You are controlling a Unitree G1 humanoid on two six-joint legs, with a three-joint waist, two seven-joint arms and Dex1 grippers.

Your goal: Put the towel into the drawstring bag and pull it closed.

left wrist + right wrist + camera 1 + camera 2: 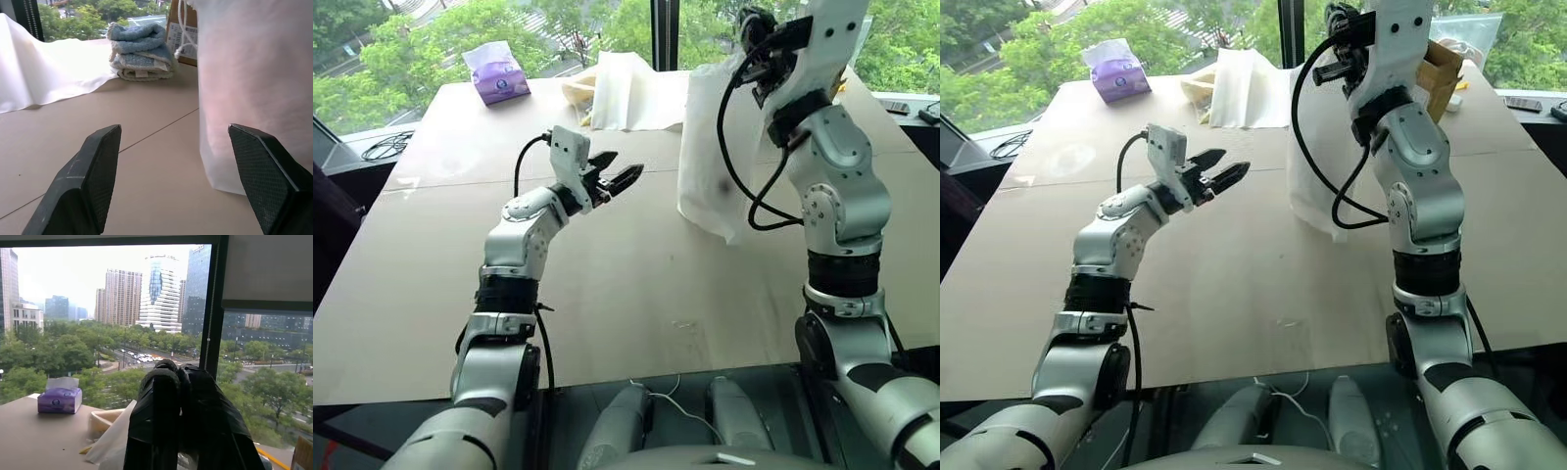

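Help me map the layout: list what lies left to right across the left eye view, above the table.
Tissue box → left tool → drawstring bag, hanging from the right tool.

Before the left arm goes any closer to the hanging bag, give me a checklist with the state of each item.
1. Left claw open: ok, fingers spread wide in the left wrist view.
2. Left claw free of load: ok, nothing between its fingers.
3. Drawstring bag lifted: ok, it hangs from the raised right claw, bottom edge near the table.
4. Right claw shut: ok, fingers pressed together.
5. Towel inside the bag: cannot tell; only a faint pinkish shade shows through the fabric.
6. Bag pulled closed: cannot tell; cord dangles near its top, the mouth is hidden.
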